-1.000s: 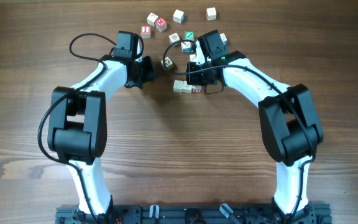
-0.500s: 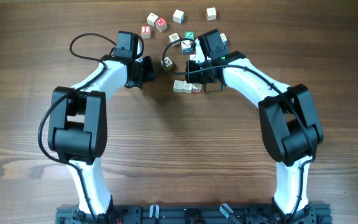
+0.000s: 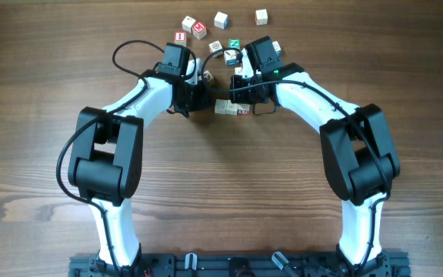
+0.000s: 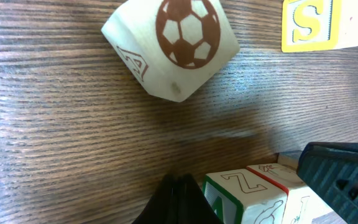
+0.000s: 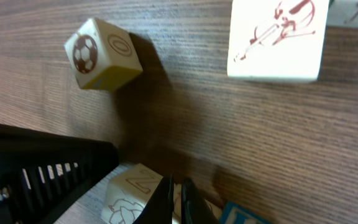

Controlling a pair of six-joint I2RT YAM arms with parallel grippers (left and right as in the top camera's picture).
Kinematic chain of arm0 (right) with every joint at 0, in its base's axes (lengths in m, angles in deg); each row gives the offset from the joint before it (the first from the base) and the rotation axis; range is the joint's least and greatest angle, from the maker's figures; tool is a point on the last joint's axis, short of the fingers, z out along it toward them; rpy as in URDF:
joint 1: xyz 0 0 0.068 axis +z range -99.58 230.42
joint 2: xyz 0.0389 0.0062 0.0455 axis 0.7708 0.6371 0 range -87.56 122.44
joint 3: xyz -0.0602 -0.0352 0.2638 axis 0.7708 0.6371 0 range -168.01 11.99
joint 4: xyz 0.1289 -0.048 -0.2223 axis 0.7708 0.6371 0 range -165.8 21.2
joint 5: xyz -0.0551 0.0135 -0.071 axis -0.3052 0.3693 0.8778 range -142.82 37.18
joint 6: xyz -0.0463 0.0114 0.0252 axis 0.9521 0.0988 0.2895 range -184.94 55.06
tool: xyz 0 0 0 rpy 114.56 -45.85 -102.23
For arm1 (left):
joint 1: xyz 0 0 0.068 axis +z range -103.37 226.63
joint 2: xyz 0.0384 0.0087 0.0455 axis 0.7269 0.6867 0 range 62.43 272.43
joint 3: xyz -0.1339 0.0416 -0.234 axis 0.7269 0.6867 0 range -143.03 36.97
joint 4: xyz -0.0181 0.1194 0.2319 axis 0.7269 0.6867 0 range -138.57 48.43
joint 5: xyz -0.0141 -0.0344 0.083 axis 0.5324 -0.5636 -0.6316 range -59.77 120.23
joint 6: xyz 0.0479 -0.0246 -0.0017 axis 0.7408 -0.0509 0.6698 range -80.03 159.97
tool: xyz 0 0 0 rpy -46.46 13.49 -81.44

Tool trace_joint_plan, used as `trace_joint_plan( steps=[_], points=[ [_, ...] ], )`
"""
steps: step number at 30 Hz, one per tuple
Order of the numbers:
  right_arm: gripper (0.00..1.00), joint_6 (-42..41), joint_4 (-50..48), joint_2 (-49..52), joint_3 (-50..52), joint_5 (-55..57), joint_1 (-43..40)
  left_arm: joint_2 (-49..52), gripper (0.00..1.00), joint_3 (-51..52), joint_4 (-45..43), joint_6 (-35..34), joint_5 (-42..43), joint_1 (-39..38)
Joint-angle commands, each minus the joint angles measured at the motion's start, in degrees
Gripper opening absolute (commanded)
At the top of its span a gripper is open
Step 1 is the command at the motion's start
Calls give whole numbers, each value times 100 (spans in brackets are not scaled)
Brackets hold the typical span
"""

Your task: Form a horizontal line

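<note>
Nearest the arms' bases the wooden table (image 3: 221, 192) lay bare between the two arms. Beyond it, about midway across, sat the horizontal line (image 3: 231, 108): a short row of pale cubes set side to side, its right end cube marked in red. The left gripper (image 3: 204, 100) was low at the row's left end, its fingers pressed together and pinching nothing. In the left wrist view the dark tips came right up beside a green-edged Z cube (image 4: 244, 196), though I could not tell whether they touched it. The right gripper (image 3: 242, 94) reached in from the far right side of the row with its fingers likewise drawn together on nothing; its own camera showed the tips over the Z cube. Just past the left gripper lay a loose soccer-ball cube (image 4: 173, 46), tilted out of square with the row, and further right a yellow S cube (image 4: 319, 25). At the far edge were scattered loose cubes: two red ones (image 3: 181, 37), a green N cube (image 3: 234, 44) and a pale cube (image 3: 261, 15).
</note>
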Motion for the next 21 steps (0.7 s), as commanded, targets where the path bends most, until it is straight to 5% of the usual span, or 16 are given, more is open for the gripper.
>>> trace_joint_plan(
  steps=[1,21],
  points=[
    [5,42,103,-199,-33,-42,20,46,4,46,-35,170,216,-13],
    [5,44,157,-199,-33,-48,17,46,4,46,-197,170,490,-83]
  ],
)
